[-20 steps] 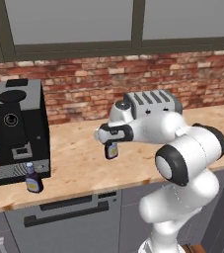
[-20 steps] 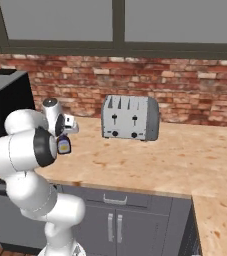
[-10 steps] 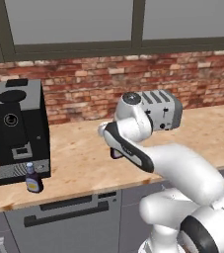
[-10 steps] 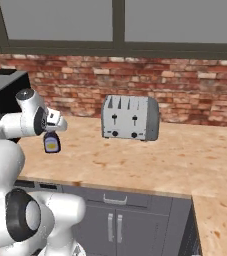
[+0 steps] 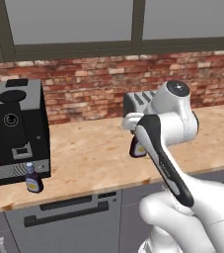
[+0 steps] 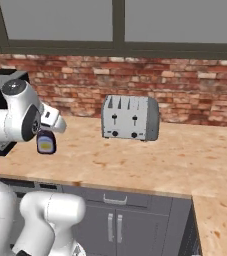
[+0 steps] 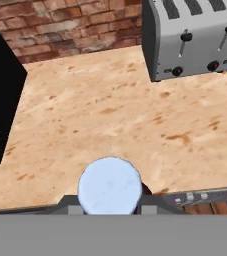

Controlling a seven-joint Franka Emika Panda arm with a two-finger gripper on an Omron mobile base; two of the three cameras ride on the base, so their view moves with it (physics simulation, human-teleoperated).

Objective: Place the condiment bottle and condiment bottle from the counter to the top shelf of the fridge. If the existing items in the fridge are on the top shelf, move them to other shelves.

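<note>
While our claw [image 6: 45,136] gripped one small dark condiment bottle with a yellow label [image 6: 46,142] upright above the beige wood-grain tabletop [image 6: 150,160], the second bottle [image 5: 33,179] stood well leftward beside the black coffee machine [image 5: 18,129].

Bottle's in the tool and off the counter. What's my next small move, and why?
Probably carry it clear toward the fridge: the tool is shut on one bottle, lifted above the counter. The second bottle waits by the coffee machine.
</note>
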